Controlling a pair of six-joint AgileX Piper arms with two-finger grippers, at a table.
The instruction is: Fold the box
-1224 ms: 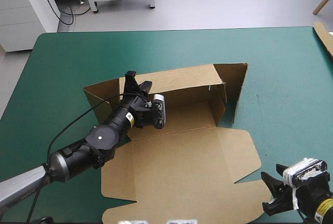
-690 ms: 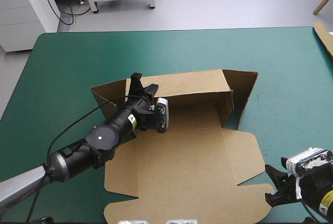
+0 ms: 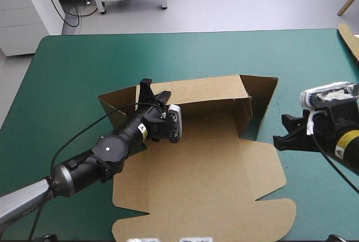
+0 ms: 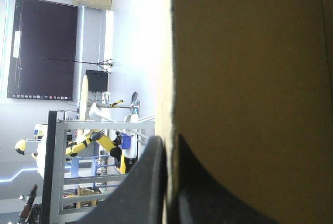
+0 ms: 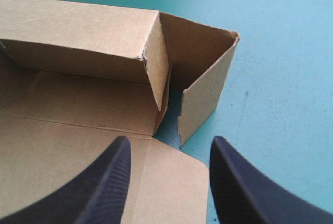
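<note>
The brown box (image 3: pixel 196 174) lies in the middle of the table, its big lid panel flat toward the near edge. Its back wall (image 3: pixel 196 90) stands raised, and a side flap (image 3: pixel 263 107) is upright at the right end. My left gripper (image 3: pixel 150 91) is shut on the top edge of the back wall near its left end. In the left wrist view, the board (image 4: pixel 250 78) sits between that gripper's (image 4: pixel 170 143) fingers. My right gripper (image 3: pixel 282 132) hovers open just right of the box. In its own view that gripper (image 5: pixel 169 154) faces the upright side flap (image 5: pixel 205 91) and holds nothing.
An edge of more brown board (image 3: pixel 350 40) shows at the table's right edge. Bare teal-green cover (image 3: pixel 112 56) runs along the far side and to the right of the box (image 5: pixel 281 78).
My right gripper has risen from the table's near right corner to beside the box's right end. Earlier the left gripper drew the back wall and the box slightly to the right.
</note>
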